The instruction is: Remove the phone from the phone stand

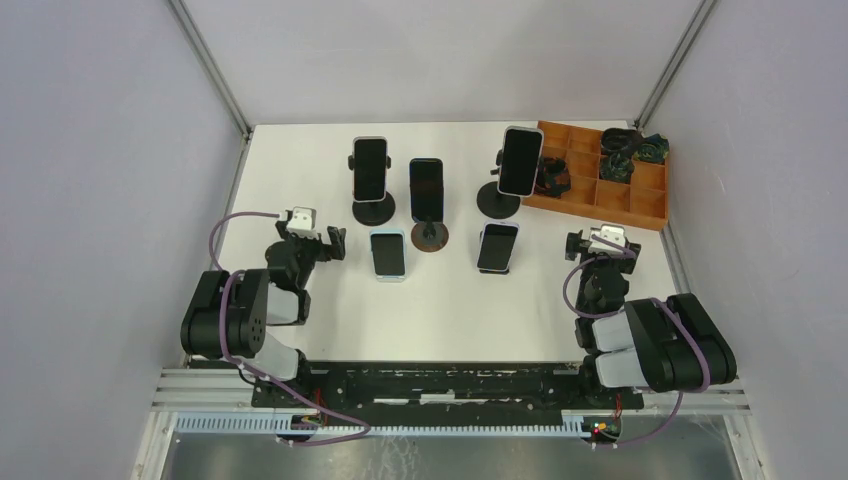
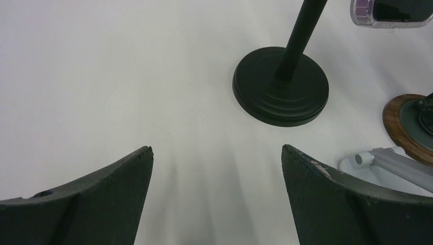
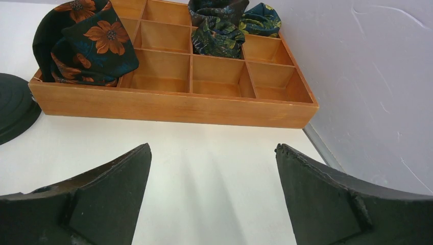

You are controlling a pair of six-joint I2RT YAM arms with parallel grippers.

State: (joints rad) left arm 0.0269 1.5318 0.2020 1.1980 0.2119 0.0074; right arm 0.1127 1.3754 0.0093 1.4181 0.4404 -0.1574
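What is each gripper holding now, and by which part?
Nothing is held. The left gripper and the right gripper are both open, with only the table showing in each gap.

Five phones are counted: a left phone (image 1: 369, 167), a middle phone (image 1: 426, 189) and a right phone (image 1: 520, 160) held up high, and two front phones (image 1: 388, 252) (image 1: 498, 246) set lower. Three tall supports are seen: two black-based stands (image 1: 373, 211) (image 1: 497, 204) and one wooden-based stand (image 1: 430, 240). One wooden tray (image 3: 173, 108) is present, and at least three cloth bundles (image 3: 84, 46) (image 3: 217, 30) (image 3: 261, 18) are made out in it (the tangle hinders an exact tally). Two arms (image 1: 235, 315) (image 1: 655, 345) are mounted at the near edge.
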